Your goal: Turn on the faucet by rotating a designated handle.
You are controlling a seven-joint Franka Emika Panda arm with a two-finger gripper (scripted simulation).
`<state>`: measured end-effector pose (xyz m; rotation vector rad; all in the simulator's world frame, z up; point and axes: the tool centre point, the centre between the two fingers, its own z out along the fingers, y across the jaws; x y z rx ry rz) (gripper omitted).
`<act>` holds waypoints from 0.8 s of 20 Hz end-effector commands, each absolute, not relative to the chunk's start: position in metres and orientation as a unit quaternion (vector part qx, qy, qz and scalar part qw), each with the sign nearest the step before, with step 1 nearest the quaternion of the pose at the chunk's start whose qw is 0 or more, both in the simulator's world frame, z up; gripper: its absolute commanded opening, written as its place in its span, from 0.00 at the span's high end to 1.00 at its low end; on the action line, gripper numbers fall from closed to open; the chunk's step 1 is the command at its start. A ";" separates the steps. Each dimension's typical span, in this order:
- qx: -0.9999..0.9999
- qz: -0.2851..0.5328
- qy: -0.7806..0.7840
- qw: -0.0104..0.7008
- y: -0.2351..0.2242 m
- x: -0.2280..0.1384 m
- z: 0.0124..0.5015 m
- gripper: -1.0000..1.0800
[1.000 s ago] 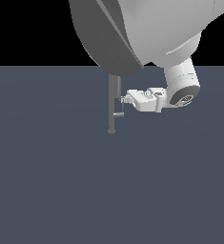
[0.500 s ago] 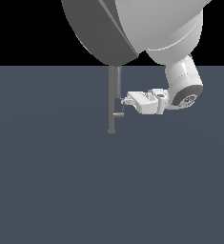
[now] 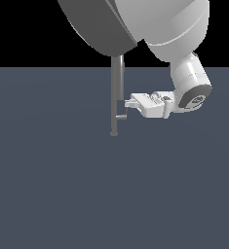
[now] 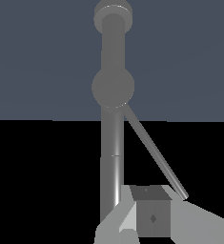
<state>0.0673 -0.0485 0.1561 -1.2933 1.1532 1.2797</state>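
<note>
The faucet (image 3: 117, 87) is a slim grey post standing on the dark floor, with its top hidden behind the big arm link. The handle (image 3: 122, 117) is a short thin stub low on the post, pointing to the exterior view's right. My white gripper (image 3: 130, 103) lies level just right of the post and slightly above the handle, and looks shut with nothing held. Whether it touches the handle cannot be told. In the wrist view the faucet (image 4: 112, 143) runs away from me, the handle (image 4: 154, 152) slants as a thin rod, and its tip ends beside the gripper (image 4: 149, 202).
The large grey-white arm link (image 3: 111, 24) hangs over the top of the post. The wrist joint (image 3: 191, 90) sits to the exterior view's right of the gripper. A flat dark blue-grey floor (image 3: 62, 194) spreads all around.
The upper arm links have swung toward the exterior view's left and the wrist has tilted. The gripper has sunk slightly toward the handle. The handle looks unmoved.
</note>
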 end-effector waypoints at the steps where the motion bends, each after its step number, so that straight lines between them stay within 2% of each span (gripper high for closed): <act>1: -0.528 0.525 0.472 0.473 -0.049 0.061 0.151 1.00; 8: -0.527 0.527 0.472 0.471 -0.052 0.038 0.136 1.00; 10: -0.530 0.522 0.470 0.475 -0.051 0.046 0.145 1.00; 16: -0.527 0.527 0.472 0.471 -0.054 0.022 0.106 1.00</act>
